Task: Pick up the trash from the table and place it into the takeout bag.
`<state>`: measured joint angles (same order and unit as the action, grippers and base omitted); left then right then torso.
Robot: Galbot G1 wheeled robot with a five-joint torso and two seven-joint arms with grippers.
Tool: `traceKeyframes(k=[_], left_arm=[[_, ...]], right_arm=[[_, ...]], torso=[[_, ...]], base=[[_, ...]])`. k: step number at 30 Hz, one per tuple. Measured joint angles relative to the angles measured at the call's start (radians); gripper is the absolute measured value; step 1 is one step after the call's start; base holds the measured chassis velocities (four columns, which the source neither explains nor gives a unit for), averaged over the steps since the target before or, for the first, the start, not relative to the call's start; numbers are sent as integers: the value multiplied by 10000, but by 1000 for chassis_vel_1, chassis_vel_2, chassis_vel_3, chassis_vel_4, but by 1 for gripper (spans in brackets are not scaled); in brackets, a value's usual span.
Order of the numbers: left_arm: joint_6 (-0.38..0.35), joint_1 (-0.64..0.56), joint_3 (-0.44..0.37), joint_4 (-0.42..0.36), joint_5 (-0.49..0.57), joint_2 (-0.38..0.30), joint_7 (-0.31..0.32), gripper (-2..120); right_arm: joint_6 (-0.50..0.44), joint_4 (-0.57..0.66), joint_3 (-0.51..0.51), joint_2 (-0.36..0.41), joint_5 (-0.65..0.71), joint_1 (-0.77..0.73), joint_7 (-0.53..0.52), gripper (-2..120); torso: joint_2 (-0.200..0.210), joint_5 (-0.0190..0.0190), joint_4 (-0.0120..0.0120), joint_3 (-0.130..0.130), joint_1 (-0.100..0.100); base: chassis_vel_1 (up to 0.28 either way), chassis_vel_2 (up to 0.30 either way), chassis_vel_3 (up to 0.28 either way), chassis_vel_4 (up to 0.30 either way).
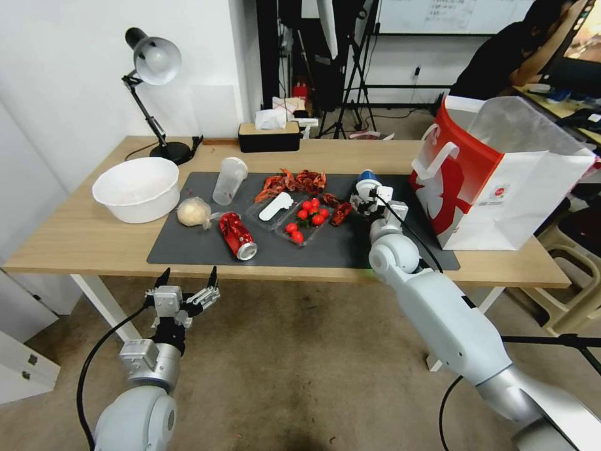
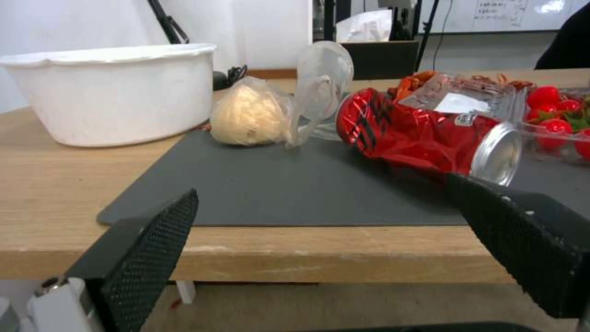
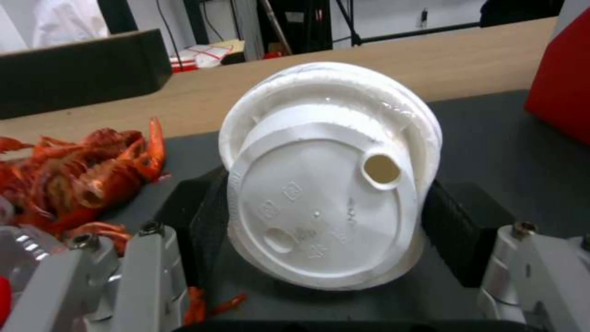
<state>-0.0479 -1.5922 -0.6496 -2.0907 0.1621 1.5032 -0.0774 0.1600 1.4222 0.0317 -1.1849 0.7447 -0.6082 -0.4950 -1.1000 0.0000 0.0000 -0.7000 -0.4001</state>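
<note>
Tabletop (image 1: 81, 238): white-lidded blue-and-white cup (image 3: 332, 184), gripped.

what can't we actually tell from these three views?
- Inside of the takeout bag: head view sees its outer walls, not its contents.
- Body of the blue-and-white cup: the right wrist view shows its lid; in the head view the right gripper covers most of it.
- Inside of the white bowl: left wrist view meets its wall side-on.
- Clear plastic cup: any contents too small to tell.
</note>
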Motion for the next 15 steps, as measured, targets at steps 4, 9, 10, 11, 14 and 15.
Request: traceKeyframes(k=[4,9,10,11,14,15], left_arm=[[0,12,2,7,-6,1,0,100],[0,15,6,11,-11,6,0,100],[0,15,6,11,-12,8,1,100],[0,16,6,13,-14,9,1,100],[0,16,9,14,-16,12,1,100],[0,15,10,14,-17,13,1,100]], right_arm=[[-223,373,-99,84,58,-87,276,65],[-438,637,-157,176,122,-135,531,65],[-449,649,-161,182,126,-136,548,65],[-543,745,-188,216,153,-150,667,65],[-640,863,-217,255,179,-163,797,65],[-704,951,-247,280,196,-171,896,65]], torso=[[0,0,0,0,1],[0,0,1,0,2],[0,0,1,0,2],[0,0,0,0,3],[0,0,0,0,2],[0,0,0,0,2]], base=[[0,0,0,0],[0,0,0,0],[0,0,0,0],[0,0,0,0],[0,0,0,0],[0,0,0,0]])
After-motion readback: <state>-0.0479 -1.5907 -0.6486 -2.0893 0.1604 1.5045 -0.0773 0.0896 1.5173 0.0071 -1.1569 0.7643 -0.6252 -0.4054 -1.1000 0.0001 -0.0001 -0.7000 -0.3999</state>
